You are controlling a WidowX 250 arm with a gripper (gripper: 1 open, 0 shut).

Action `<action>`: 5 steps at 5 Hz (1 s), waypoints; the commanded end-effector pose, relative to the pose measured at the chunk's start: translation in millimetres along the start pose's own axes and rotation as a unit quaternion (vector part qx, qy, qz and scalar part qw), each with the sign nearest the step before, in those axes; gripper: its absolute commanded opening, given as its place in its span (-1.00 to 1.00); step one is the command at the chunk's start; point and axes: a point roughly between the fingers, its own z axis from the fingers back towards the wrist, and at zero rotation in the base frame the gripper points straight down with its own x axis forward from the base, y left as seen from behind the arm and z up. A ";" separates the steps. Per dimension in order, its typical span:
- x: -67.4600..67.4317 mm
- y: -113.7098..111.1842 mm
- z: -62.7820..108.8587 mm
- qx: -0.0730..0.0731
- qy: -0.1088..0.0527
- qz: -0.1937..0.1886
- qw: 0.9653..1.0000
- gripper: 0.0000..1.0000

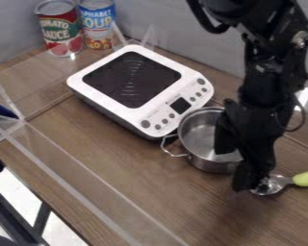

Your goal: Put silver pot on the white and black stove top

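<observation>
The silver pot (202, 135) stands on the wooden table just in front of the stove's button panel, with one small loop handle showing on its left. The white and black stove top (134, 79) lies behind and to the left of it, and its black glass is bare. My black gripper (243, 161) points down over the pot's right side. It is open, with one finger (229, 144) at the pot's right rim and the other (256, 179) lower, outside the pot near the spoon. The arm hides the pot's right wall.
A metal spoon (268, 184) with a yellow-green handle (306, 178) lies right of the pot, close under the gripper. Two cans (59, 27) (99, 21) stand at the back left. A clear plastic wall (41, 125) runs along the table's left and front edges.
</observation>
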 end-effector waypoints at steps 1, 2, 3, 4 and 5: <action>12.1 0.9 8.8 0.014 -0.019 -0.017 1.000 1.00; 14.5 1.8 10.1 0.015 -0.018 -0.023 0.999 1.00; 16.4 3.0 8.7 0.015 -0.017 -0.026 0.999 1.00; 18.0 4.3 10.2 0.015 -0.016 -0.030 0.999 1.00; 19.5 5.5 8.7 0.014 -0.015 -0.033 0.999 1.00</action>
